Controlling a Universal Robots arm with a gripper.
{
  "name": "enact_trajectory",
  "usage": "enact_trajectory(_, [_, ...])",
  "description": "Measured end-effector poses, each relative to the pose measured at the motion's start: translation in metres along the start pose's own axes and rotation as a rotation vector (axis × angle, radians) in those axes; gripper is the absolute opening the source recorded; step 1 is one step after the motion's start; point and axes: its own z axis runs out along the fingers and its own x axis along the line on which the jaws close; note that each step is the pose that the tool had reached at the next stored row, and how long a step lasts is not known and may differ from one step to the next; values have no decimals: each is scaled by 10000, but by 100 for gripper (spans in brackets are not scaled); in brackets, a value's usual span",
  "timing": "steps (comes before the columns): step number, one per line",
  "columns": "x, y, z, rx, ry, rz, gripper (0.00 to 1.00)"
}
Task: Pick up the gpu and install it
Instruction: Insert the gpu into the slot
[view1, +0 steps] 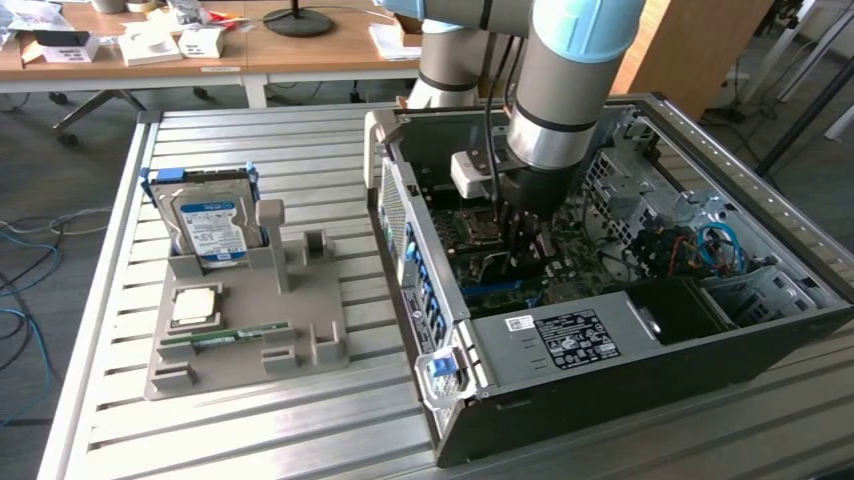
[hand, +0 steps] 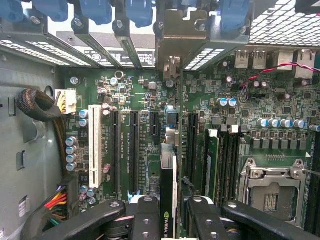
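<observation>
Spotted the gpu (hand: 168, 192) inside the computer case (view1: 601, 400), on edge above the green motherboard (hand: 135, 100), dark and thin from the wrist view, with a green logo on the edge. Lined up along the long black expansion slots (hand: 134, 150), with a white slot (hand: 95, 142) further off to one side. Silver bracket end (hand: 174, 47) up against the rear slot openings, under the row of blue latches (hand: 97, 10). Cannot tell whether seated in a slot or just above it.

Held by the gripper (hand: 168, 215): partly closed, black fingers (hand: 145, 210) pressed against both faces of the card. In the exterior view, gripper (view1: 523, 235) reaching straight down into the middle of the case.

Beside the card on the board: a seated memory stick (hand: 212, 160), then the metal CPU socket (hand: 270, 192).

Outside the case, toward the exterior view's left: grey holder tray (view1: 307, 310) on the slatted metal table (view1: 200, 430), carrying an upright hard drive (view1: 211, 225) with blue label, a square processor chip (view1: 196, 305), and a narrow green RAM stick (view1: 227, 337) standing on its long edge.
</observation>
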Motion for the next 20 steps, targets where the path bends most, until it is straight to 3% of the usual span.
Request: enact_trajectory(20, [0,13,19,1,0,1,26])
